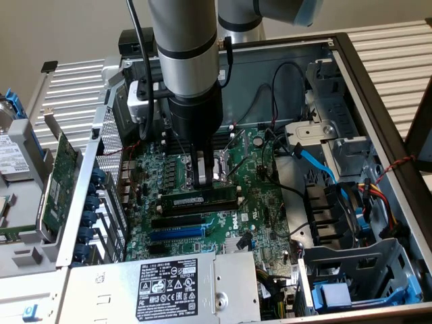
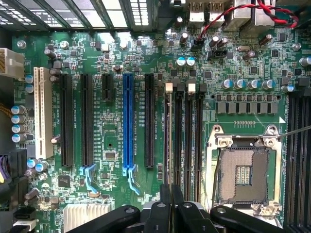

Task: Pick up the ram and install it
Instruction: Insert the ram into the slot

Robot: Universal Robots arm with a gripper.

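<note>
In the exterior view we see the long, thin green ram stick (image 1: 199, 201) standing on edge in a black slot of the green motherboard (image 1: 233, 223), with the black claw (image 1: 204, 181) directly above it. Pickup looks done to us; full seating we cannot judge. The grey metal case wall (image 1: 270, 64) stands well apart. In the wrist view the claw (image 2: 172, 193) is clenched over the ram's (image 2: 168, 141) top edge; whether it pinches the stick we cannot tell. Neighbouring black slots (image 2: 188, 141) lie just beside.

Slatted pale surface (image 1: 391, 40) carries open computer case (image 1: 270, 64); green motherboard (image 1: 260, 209) lies flat inside; ram (image 1: 199, 201) stands edge-up on motherboard.
</note>
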